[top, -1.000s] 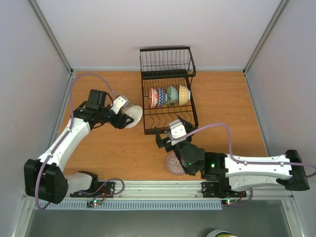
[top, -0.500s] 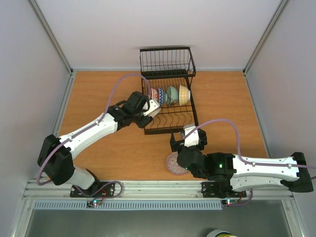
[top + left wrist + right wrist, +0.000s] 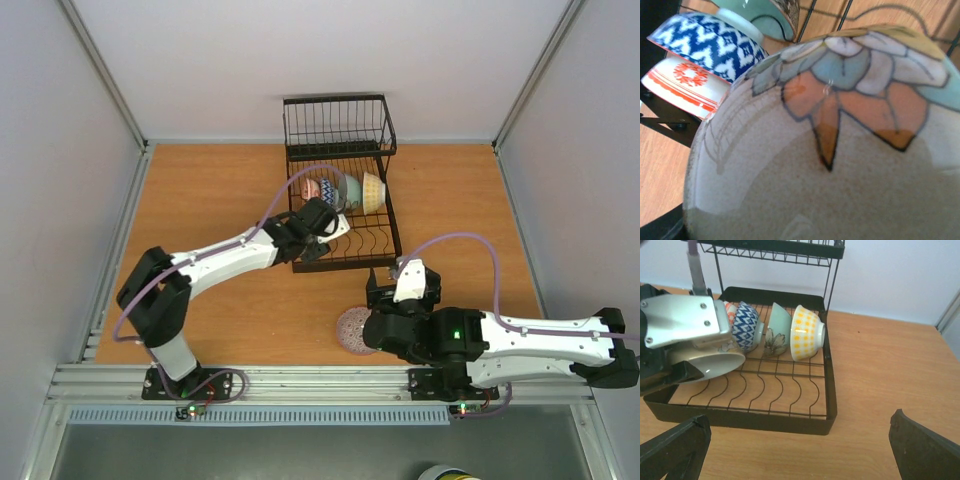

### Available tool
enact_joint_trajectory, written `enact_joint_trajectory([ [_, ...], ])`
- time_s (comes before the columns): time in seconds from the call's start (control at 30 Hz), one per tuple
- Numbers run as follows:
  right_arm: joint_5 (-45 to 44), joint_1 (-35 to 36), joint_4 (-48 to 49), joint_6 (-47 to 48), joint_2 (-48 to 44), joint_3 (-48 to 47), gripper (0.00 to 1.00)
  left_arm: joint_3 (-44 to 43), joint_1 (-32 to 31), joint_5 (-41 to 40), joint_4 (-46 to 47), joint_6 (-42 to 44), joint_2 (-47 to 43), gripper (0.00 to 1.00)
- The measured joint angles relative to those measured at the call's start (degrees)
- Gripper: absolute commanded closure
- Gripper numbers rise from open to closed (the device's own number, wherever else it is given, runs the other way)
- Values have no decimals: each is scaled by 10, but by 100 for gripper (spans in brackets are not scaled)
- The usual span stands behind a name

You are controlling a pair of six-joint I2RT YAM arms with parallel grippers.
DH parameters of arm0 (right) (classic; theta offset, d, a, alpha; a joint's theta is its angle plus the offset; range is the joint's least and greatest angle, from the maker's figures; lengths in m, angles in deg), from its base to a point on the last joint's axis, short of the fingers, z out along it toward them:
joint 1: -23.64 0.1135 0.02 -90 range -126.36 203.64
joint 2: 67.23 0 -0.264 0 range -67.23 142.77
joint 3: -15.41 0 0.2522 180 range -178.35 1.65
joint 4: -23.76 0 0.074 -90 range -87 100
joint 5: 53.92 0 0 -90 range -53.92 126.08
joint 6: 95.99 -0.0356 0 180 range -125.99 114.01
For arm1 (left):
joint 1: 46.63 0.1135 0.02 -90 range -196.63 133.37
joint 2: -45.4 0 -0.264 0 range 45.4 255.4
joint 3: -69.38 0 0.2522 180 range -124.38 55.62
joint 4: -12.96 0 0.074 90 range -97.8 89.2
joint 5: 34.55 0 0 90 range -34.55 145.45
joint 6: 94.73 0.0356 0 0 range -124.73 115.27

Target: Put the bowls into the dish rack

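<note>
The left gripper (image 3: 325,225), at the centre of the overhead view, is clamped around the outside of a beige bowl (image 3: 815,165) with a painted flower. It holds the bowl tilted on its side over the left part of the dish rack (image 3: 375,235). Whether the bowl touches the tines cannot be told.

Just behind it, four bowls stand on edge in a row across the back of the rack, below the upright basket section (image 3: 338,120). From left to right in the right wrist view they are a red-patterned bowl (image 3: 729,310), a blue zigzag bowl (image 3: 747,325), a pale green bowl (image 3: 777,327) and a yellow-dotted bowl (image 3: 807,332).

The right gripper (image 3: 400,290) is spread wide and holds nothing. It sits over the bare wooden bench (image 3: 220,180) just below the rack's lower right corner, its fingers (image 3: 677,445) framing the rack from the bottom corners of its own camera. A speckled plate (image 3: 350,328) lies on the bench at lower centre, beside the right arm.
</note>
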Motion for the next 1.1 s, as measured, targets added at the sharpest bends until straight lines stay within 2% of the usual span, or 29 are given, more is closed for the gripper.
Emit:
enact_joint_trajectory([
  [0.27,-16,19,-144,-140,26,-32,1,-10,-5,-95,38,48,76,100],
  [0.37,-26,34,-232,-233,55,-55,1,-22,-9,-131,50,69,97,100],
  [0.5,-45,64,-361,-426,125,-91,1,-46,-16,-163,54,89,128,100],
  [0.53,-45,64,-361,-426,125,-91,1,-49,-19,-169,54,94,135,100],
  [0.57,-52,74,-393,-490,164,-104,1,-51,-21,-173,51,97,139,99],
  [0.67,-58,82,-421,-535,211,-125,1,-57,-24,-180,47,103,150,96],
  [0.7,-60,85,-425,-546,222,-130,1,-59,-25,-182,44,104,151,92],
  [0.83,-66,91,-437,-564,222,-136,1,-64,-26,-181,28,106,151,66],
  [0.9,-66,92,-442,-570,208,-136,1,-66,-26,-180,21,105,151,47],
  [0.97,-67,92,-444,-575,192,-135,1,-67,-27,-179,15,104,151,22],
  [1.0,-67,92,-446,-577,181,-134,1,-69,-27,-179,12,102,151,15],
  [1.1,-66,92,-451,-584,157,-128,1,-71,-28,-174,-2,98,151,1],
])
